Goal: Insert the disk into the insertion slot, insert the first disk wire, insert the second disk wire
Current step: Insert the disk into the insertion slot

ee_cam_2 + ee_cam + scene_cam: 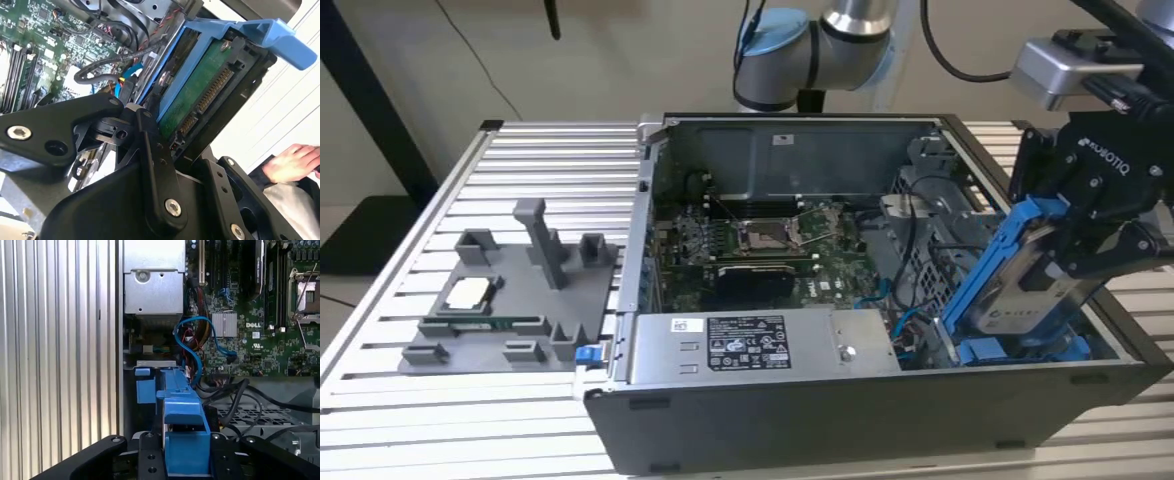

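Exterior view, left to right: grey fixture tray (507, 305) on the bench (400, 420); open computer case (854, 425); my hand (1105, 238) clamped on the disk (1025, 290), which is tilted with its lower end at the insertion slot (1014, 352).

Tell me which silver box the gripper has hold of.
The disk in its blue carrier, tilted at the exterior view's right; the stickered power supply sits untouched in the case.
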`<state>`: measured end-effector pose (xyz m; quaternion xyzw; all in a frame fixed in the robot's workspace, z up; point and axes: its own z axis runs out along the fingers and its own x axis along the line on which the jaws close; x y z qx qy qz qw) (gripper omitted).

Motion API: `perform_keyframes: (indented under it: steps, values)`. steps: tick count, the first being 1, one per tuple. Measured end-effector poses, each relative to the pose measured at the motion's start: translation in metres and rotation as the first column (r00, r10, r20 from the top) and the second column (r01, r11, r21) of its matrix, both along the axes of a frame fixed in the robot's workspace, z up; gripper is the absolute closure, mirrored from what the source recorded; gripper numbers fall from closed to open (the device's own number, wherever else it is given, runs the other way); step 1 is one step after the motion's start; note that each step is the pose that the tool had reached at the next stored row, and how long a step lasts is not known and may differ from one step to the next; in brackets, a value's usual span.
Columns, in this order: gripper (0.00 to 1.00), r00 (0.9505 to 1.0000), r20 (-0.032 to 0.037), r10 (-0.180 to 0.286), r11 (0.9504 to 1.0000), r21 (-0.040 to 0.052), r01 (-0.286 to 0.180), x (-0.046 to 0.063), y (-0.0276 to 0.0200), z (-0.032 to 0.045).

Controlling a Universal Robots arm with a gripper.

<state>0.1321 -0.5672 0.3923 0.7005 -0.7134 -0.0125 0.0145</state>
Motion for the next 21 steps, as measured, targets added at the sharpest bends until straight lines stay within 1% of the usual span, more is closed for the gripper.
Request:
perform_keyframes:
  steps: [2,3,4,7,11,12,13,17,21]
  values:
    - [0.68,1.0,0.0,0.0,1.0,0.0,0.0,0.0,0.0,-0.0036]
    - [0.68,1.0,0.0,0.0,1.0,0.0001,0.0,0.0,0.0,-0.0072]
    - [0.68,1.0,0.0,0.0,1.0,0.0001,0.0,0.0,0.0,-0.0083]
    - [0.68,1.0,0.0,0.0,1.0,0.0003,0.0,0.0,0.0,-0.0094]
    - [0.66,1.0,0.0001,0.0,1.0,0.0031,0.0,0.0,0.0001,-0.0096]
    - [0.66,1.0,0.0,0.0,1.0,0.0032,0.0,0.0,0.0,-0.0094]
    - [0.6,1.0,0.0,0.0,1.0,0.0032,0.0,0.0,0.0,-0.009]
    - [0.6,1.0,0.0,0.0,1.0,0.0033,0.0,0.0,0.0004,-0.0045]
    - [0.6,1.0,0.0,0.0,1.0,0.0034,0.0,0.0,0.0027,0.0006]
